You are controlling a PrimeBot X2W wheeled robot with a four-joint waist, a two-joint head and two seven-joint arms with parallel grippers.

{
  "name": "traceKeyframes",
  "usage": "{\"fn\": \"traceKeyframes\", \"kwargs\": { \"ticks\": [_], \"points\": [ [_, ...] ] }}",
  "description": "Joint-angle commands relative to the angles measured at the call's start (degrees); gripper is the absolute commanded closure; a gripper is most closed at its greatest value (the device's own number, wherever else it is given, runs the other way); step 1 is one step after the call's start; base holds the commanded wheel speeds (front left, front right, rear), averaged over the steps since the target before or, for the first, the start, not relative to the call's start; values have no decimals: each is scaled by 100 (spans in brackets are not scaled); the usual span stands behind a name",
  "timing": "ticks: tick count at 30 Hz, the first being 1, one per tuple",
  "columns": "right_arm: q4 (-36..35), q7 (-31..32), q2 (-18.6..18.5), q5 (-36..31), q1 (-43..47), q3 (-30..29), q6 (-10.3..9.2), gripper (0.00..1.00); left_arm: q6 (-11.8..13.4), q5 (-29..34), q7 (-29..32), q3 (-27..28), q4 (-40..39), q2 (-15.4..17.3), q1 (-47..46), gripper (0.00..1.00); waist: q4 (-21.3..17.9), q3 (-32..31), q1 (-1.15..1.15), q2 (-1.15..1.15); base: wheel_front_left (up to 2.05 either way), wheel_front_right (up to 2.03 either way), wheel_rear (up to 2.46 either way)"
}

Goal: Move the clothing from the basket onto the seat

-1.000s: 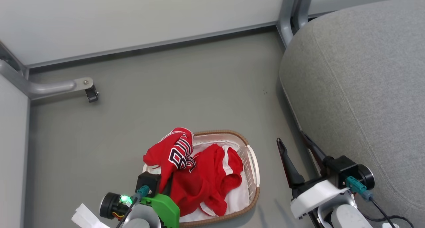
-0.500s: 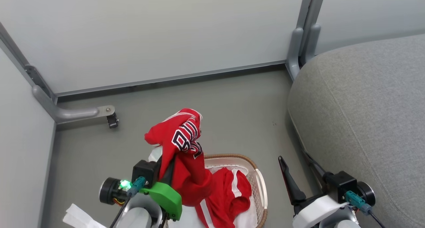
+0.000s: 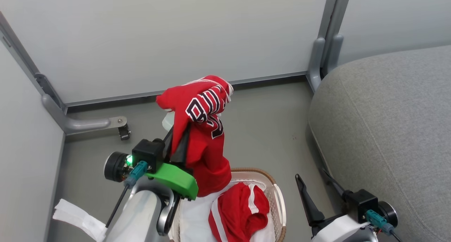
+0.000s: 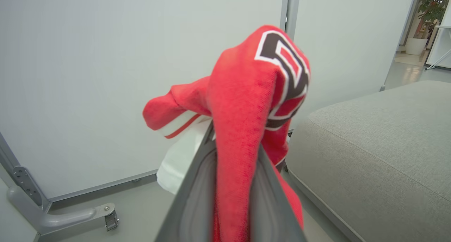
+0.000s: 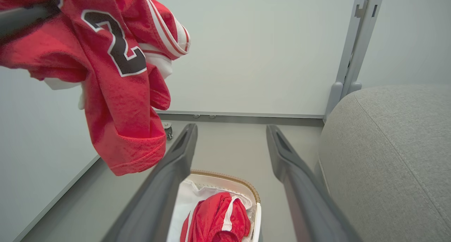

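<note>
My left gripper (image 3: 180,131) is shut on the red "BULLS" jersey (image 3: 206,143), which hangs in the air above the basket's left end. In the left wrist view the jersey (image 4: 243,104) drapes over and between the fingers (image 4: 197,185), hiding their tips. The second red garment (image 3: 239,210) with white stripes lies in the white basket (image 3: 278,199) on its liner (image 3: 193,217). My right gripper (image 3: 312,177) is open and holds nothing, between the basket and the grey seat (image 3: 380,129). Its wrist view looks down past the open gripper (image 5: 231,127) at the basket (image 5: 246,185).
Pale partition walls close off the back and left. A grey metal foot with a caster (image 3: 123,131) stands on the floor at the left, and a vertical post (image 3: 326,41) rises beside the seat's far corner. Grey floor lies between basket and wall.
My left gripper has lifted the jersey up out of the basket and it now hangs free. The head camera has tilted up. The right gripper has kept its place.
</note>
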Motion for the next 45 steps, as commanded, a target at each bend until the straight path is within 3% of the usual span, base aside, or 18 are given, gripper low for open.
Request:
{"fn": "traceKeyframes", "kwargs": {
  "ticks": [1, 11, 30, 45],
  "points": [
    [17, -10, -18, 11, 84, 8, -2, 0, -11, -65, -5, -13, -93, 15, -116, 100, 3, 4, 0, 0, 0, 0, 0],
    [50, -10, -5, 57, 50, 197, -3, 0, 64, -193, -5, -211, -288, 15, -190, 100, 56, 61, 0, 0, 0, 0, 0],
    [663, -10, -43, 84, -1723, 2080, -3, 0, 292, -685, -5, -1011, -392, 16, -449, 100, 490, 248, 0, 0, 0, 0, 0],
    [1222, -10, 14, -101, -2413, 2024, -3, 0, 441, -1071, -5, -1620, -489, 15, -735, 100, 836, 453, 0, 0, 0, 0, 0]
  ]
}}
